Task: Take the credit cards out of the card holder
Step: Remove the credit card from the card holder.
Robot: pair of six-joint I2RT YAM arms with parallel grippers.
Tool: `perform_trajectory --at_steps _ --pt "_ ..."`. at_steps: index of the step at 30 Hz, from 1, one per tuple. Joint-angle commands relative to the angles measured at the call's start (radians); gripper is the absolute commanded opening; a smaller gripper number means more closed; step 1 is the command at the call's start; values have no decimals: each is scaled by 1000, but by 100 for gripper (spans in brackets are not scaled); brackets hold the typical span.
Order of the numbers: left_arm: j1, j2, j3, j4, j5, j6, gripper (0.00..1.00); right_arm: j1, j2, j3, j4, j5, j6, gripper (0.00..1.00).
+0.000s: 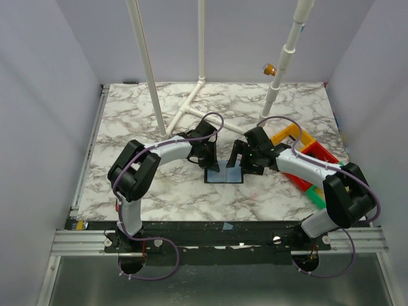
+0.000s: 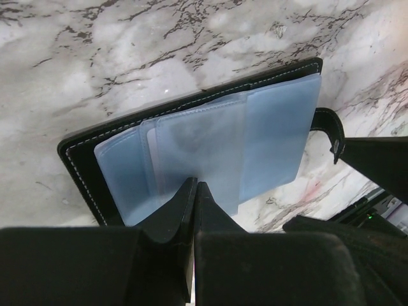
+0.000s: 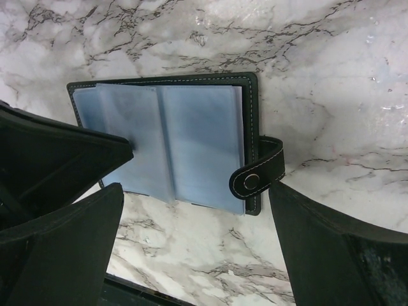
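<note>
Lying open mid-tabletop, card holder (image 1: 224, 173): long axis parallel to near edge. Left claw (image 2: 194, 189) pressed together at blue sleeves (image 2: 210, 143); right claw (image 3: 197, 186) spread, straddling strap (image 3: 258, 173) end.

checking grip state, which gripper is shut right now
The left gripper: closed tight at the blue sleeves of the card holder, while the right gripper is spread wide.

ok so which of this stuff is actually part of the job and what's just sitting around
For the job: card holder, lying open; pale blue sleeves in it; left gripper; right gripper.
Just lying about: yellow, red and green bins; white pipes.
</note>
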Motion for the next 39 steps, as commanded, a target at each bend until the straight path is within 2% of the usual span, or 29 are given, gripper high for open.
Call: perform_trajectory --at_steps 1,7,12,15,23,24,30,33,39 --pt "-10 33 29 14 33 -20 0 26 -28 21 -18 36 14 96" --pt "-16 42 34 17 38 -30 0 76 -25 60 -43 102 26 72" --pt "-16 48 30 19 38 -35 0 131 -18 86 -58 143 36 70" --pt "-16 47 31 20 38 -37 0 133 18 72 -37 130 36 60" --pt "-17 47 35 15 40 -37 0 133 87 44 82 112 18 55" --pt "-18 47 38 12 39 -35 0 133 98 46 92 109 19 52" --pt "-17 46 42 5 36 -29 0 132 151 56 108 114 22 40" --pt "-18 46 44 5 37 -30 0 133 165 57 112 117 23 40" --pt "-17 43 46 0 35 -27 0 133 185 61 115 123 18 32"
